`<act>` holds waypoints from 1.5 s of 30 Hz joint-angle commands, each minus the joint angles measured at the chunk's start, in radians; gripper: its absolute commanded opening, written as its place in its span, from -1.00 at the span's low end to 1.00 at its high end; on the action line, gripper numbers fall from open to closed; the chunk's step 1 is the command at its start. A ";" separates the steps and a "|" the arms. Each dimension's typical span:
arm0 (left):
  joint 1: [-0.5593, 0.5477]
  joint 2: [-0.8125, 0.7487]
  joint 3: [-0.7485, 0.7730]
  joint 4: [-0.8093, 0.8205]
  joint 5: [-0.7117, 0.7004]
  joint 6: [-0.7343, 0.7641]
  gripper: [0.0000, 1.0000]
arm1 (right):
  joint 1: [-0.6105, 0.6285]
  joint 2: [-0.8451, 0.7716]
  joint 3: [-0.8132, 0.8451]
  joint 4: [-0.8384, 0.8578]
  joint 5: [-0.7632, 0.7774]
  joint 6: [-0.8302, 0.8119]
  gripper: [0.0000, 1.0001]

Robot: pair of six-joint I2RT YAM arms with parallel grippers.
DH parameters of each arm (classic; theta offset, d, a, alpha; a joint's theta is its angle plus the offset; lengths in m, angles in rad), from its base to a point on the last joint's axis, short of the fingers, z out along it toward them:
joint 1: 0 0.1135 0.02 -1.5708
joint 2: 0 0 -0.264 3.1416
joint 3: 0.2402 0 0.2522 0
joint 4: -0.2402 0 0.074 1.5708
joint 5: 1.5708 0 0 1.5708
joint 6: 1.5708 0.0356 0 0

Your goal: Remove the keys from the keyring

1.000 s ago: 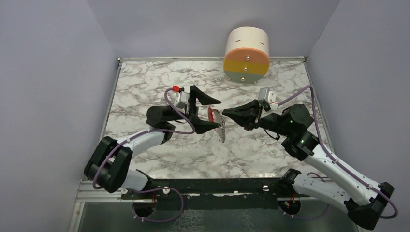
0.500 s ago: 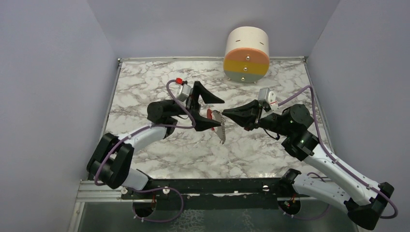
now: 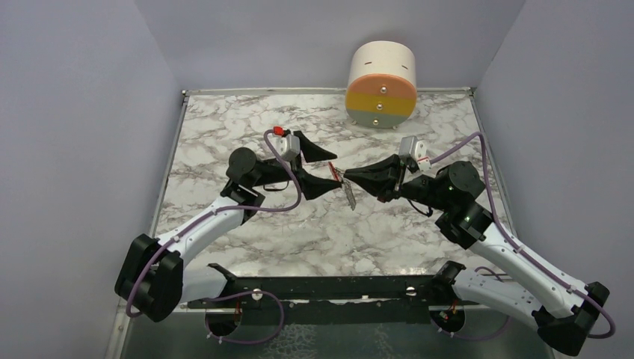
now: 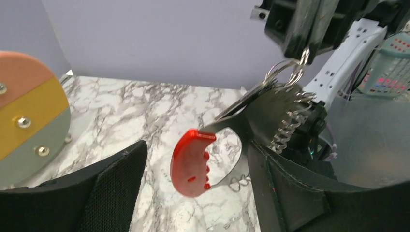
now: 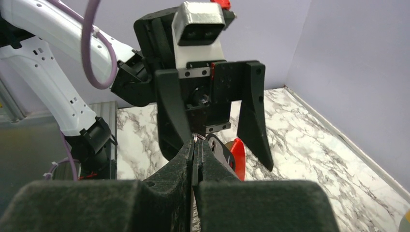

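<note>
Two robot arms meet nose to nose above the middle of a white, grey-veined marble tabletop (image 3: 224, 134). Your right gripper (image 3: 348, 176) is clenched on the keyring (image 4: 285, 71), a small thin metal loop with a see-through centre. It pinches the loop by its top and holds it up off the table. The keys (image 3: 348, 191) hang from that loop in the air between the two arms. They are a bright red curved plastic-headed piece (image 4: 191, 162) and, beside it, a silvery jagged chain-like metal strip (image 4: 285, 130). Holding the ring high probably lets the keys dangle clear of your right fingers, where the other arm can reach them.

Your left gripper (image 3: 334, 173) is closing, its two black fingers spread wide on either side of the bunch. In the left wrist view the red piece sits in the gap with space on both sides. The strip lies close against one finger (image 4: 290, 193), and you cannot tell whether they touch. That movement looks like the start of closing on one key while the right arm anchors the ring, so the key can be worked along the loop and off. No key is off yet. The risk is the loose bunch slipping from the closing fingers.

A round cylinder with peach, yellow and grey-green bands (image 3: 381, 93) stands at the table's far edge, well apart.
</note>
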 commanded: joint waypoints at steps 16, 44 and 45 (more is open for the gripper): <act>-0.016 -0.009 0.021 -0.074 0.118 0.079 0.08 | 0.007 0.005 0.028 0.062 -0.062 0.018 -0.98; -0.030 -0.146 0.045 -0.371 -0.140 0.163 -1.00 | 0.006 -0.041 0.092 -0.120 0.051 -0.044 -0.70; -0.030 -0.145 0.053 -0.409 -0.162 0.185 -1.00 | 0.006 -0.046 0.102 -0.140 0.074 -0.051 -0.67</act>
